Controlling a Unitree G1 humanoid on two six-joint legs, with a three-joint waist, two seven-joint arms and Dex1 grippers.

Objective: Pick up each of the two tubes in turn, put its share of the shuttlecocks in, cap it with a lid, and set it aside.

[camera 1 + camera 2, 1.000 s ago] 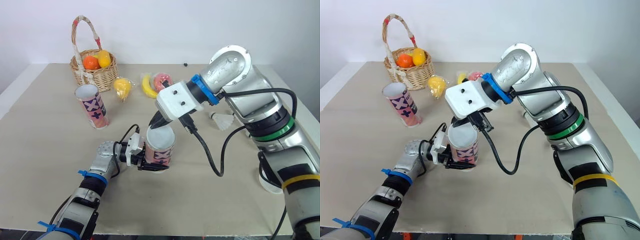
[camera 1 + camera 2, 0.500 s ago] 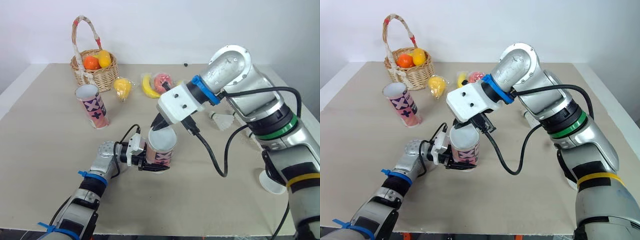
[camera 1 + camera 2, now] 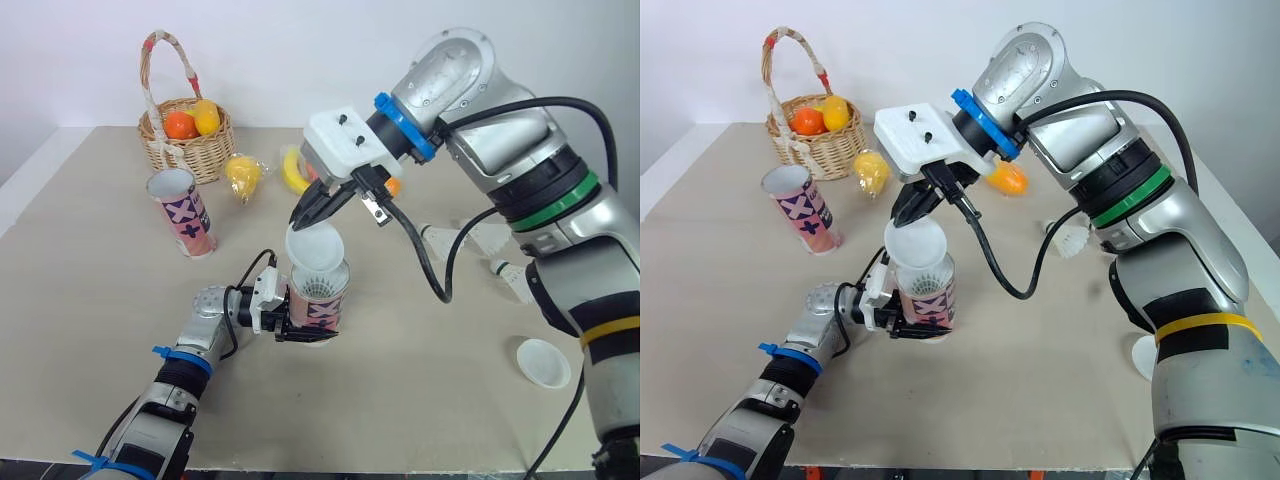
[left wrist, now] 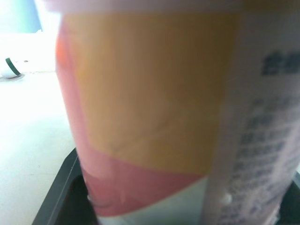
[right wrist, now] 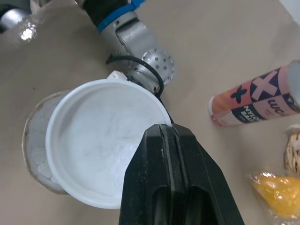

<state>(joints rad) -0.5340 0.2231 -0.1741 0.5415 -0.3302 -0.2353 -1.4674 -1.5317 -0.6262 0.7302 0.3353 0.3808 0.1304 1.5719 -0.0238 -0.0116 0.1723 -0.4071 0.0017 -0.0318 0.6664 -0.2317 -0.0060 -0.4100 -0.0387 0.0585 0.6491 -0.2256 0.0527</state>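
Currently the right gripper (image 3: pixel 304 216) pinches the white lid (image 3: pixel 313 246) by its rim, fingers (image 5: pixel 154 159) pressed together on the edge, holding it tilted over the mouth of the tube (image 3: pixel 318 308). That tube stands near the middle of the table (image 3: pixel 100 330), clamped near its base by the left gripper (image 3: pixel 300 330), shuttlecocks (image 3: pixel 318 289) showing inside (feathers near the brim). To cap it well I'd level the lid, centre it over the rim, then press straight down while the left grip braces the tube

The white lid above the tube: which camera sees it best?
The right wrist view: the lid faces the camera, whole inside visible, pinched by the right gripper. Both eye views show it tilted, its round face towards the camera, above the tube.
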